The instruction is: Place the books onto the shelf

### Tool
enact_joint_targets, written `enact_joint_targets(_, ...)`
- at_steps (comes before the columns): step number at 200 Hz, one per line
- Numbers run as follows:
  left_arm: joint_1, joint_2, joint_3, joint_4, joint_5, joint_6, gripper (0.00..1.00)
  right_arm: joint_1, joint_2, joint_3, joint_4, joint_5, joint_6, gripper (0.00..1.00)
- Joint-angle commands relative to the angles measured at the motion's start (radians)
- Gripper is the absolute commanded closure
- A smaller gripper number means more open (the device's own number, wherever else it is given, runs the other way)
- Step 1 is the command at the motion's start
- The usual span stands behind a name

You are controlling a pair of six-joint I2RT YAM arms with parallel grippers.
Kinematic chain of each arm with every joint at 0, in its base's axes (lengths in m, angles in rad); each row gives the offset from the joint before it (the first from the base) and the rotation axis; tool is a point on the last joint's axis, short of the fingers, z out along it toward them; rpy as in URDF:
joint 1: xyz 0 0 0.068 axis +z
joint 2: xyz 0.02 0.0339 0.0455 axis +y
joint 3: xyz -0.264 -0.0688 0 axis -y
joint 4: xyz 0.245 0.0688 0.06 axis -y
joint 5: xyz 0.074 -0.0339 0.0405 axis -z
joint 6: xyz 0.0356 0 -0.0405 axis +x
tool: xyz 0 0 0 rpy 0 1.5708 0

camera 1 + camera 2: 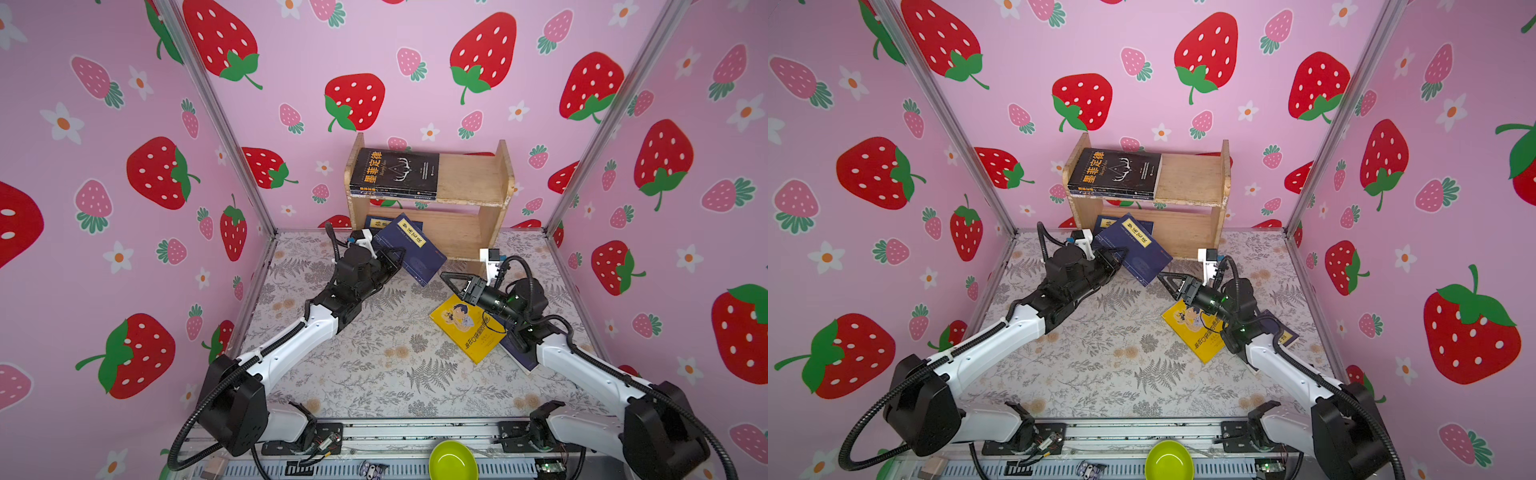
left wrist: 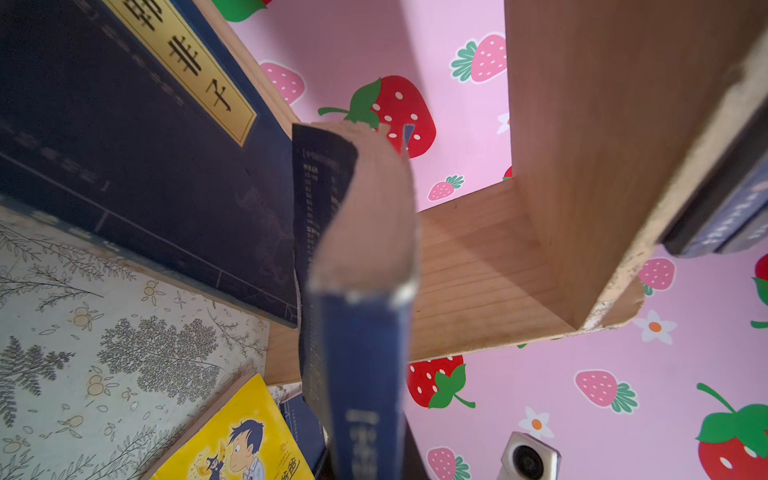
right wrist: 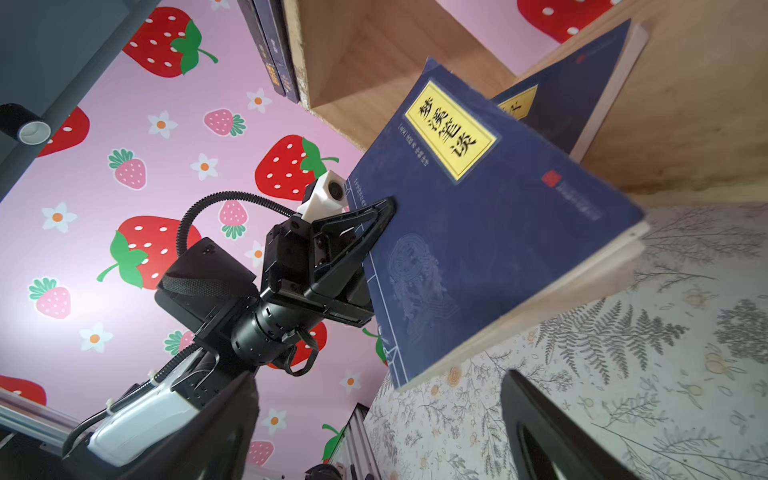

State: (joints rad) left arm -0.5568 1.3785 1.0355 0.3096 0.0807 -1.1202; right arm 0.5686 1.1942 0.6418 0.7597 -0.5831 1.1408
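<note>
At the open front of the shelf (image 1: 469,178), your left hand (image 1: 397,253) is clamped on the spine edge of a navy book (image 1: 409,249) and holds it tilted, clear of the worktop (image 1: 374,340). Its long axis runs slantwise: the far corner points into the shelf's lower tier, and the near corner hangs out away from the shelf, toward your right hand (image 1: 446,277). That right hand is spread open with nothing in it, just off the book's low corner, so the left arm is the one placed to finish the move. You need to swing the long axis square to the shelf opening before pushing in. Whether the far corner touches the lower board, you cannot tell.

On the shelf's top tier, at the side panel nearer your left arm, the black book (image 1: 395,168) lies flat on other books; the rest of that tier is bare. On the lower tier, a second navy book (image 1: 376,222) leans at that same side. Well out from the shelf, the yellow book (image 1: 465,328) and a third navy book (image 1: 1283,334) lie flat under your right arm.
</note>
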Motion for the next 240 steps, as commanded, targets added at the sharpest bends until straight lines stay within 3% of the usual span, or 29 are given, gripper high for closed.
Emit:
enact_joint_targets(1, -0.015, -0.014, 0.079, 0.142, -0.084, -0.014, 1.0, 0.03, 0.054, 0.058, 0.079, 0.007, 0.066, 0.08)
enact_joint_targets(69, -0.026, -0.026, 0.075, 0.158, -0.104, -0.028, 1.0, 0.065, 0.14, 0.074, 0.245, 0.038, 0.122, 0.08)
enact_joint_targets(104, -0.049, -0.033, 0.018, 0.226, -0.13, -0.053, 1.0, 0.072, 0.234, 0.165, 0.3, 0.016, 0.157, 0.17)
enact_joint_targets(124, -0.053, -0.043, 0.002, 0.243, -0.124, -0.059, 1.0, 0.077, 0.287, 0.188, 0.345, 0.012, 0.192, 0.33)
enact_joint_targets(143, -0.055, -0.069, -0.032, 0.237, -0.128, -0.064, 1.0, 0.077, 0.313, 0.187, 0.379, 0.031, 0.207, 0.65)
enact_joint_targets(161, -0.054, -0.105, -0.077, 0.234, -0.143, -0.055, 1.0, 0.078, 0.314, 0.185, 0.349, 0.06, 0.189, 0.89)
enact_joint_targets(166, -0.053, -0.115, -0.082, 0.224, -0.145, -0.041, 0.96, 0.077, 0.315, 0.186, 0.34, 0.067, 0.184, 0.94)
enact_joint_targets(173, -0.051, -0.13, -0.082, 0.192, -0.144, -0.023, 0.83, 0.076, 0.317, 0.19, 0.324, 0.071, 0.177, 1.0)
enact_joint_targets(181, -0.046, -0.146, -0.076, 0.141, -0.13, 0.005, 0.72, 0.076, 0.318, 0.202, 0.304, 0.068, 0.166, 1.0)
enact_joint_targets(194, -0.032, -0.169, -0.066, 0.068, -0.1, 0.048, 0.45, 0.073, 0.318, 0.229, 0.253, 0.061, 0.142, 1.0)
enact_joint_targets(203, -0.016, -0.182, -0.067, 0.032, -0.076, 0.066, 0.33, 0.073, 0.312, 0.253, 0.21, 0.055, 0.117, 1.0)
enact_joint_targets(216, 0.012, -0.202, -0.084, 0.013, -0.046, 0.075, 0.23, 0.07, 0.308, 0.281, 0.152, 0.045, 0.091, 1.0)
enact_joint_targets(240, 0.087, -0.215, -0.104, -0.009, 0.045, 0.061, 0.18, 0.061, 0.307, 0.343, 0.07, -0.012, 0.067, 1.0)
